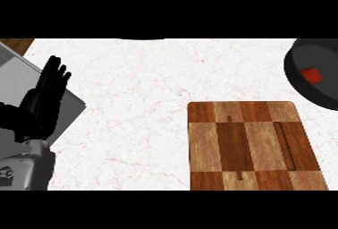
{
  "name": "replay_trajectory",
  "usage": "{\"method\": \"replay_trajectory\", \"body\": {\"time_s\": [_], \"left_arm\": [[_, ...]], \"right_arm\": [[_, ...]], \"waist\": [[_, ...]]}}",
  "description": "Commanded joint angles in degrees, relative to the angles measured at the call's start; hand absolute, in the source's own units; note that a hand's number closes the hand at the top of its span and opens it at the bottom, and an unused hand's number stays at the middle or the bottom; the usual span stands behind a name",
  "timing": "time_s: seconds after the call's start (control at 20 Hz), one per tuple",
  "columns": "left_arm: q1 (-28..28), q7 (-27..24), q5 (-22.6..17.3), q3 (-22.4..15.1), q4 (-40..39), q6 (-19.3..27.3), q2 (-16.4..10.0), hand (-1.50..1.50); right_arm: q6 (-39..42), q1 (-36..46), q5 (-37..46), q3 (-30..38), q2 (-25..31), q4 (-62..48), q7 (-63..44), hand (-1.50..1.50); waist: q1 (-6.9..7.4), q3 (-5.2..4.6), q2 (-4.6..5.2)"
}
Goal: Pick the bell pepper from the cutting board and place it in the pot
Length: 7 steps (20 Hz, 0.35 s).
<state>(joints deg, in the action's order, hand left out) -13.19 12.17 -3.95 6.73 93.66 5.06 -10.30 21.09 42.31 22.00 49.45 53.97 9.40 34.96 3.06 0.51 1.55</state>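
A red bell pepper (312,75) lies inside the dark pot (298,78) at the right edge, upper part of the view. The wooden cutting board (253,146), checkered in light and dark wood, lies at the lower right with nothing on it. My left hand (44,99) rests at the left edge, fingers straight and pointing up, holding nothing. It is far from both the board and the pot. My right hand does not show anywhere.
The white marbled counter (138,98) spans the middle. A grey slab (20,85) lies under my left hand at the left edge. A strip of brown wood (16,44) shows at the top left corner.
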Motion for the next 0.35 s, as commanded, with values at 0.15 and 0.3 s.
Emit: {"method": "replay_trajectory", "body": {"time_s": [0.15, 0.3], "left_arm": [[0.8, 0.4, -1.0, 0.9, 0.3, -0.6, -0.3, 0.00], [-0.3, 0.0, 0.1, -0.6, 0.1, -0.4, 0.2, 0.00]], "right_arm": [[3.0, -4.2, -0.1, -0.2, 1.6, 0.3, 3.9, -1.50], [3.5, -2.8, 0.1, -0.4, 2.6, 0.0, 1.5, -1.50]], "waist": [[0.03, 0.04, -0.05], [0.13, 0.00, 0.05]]}}
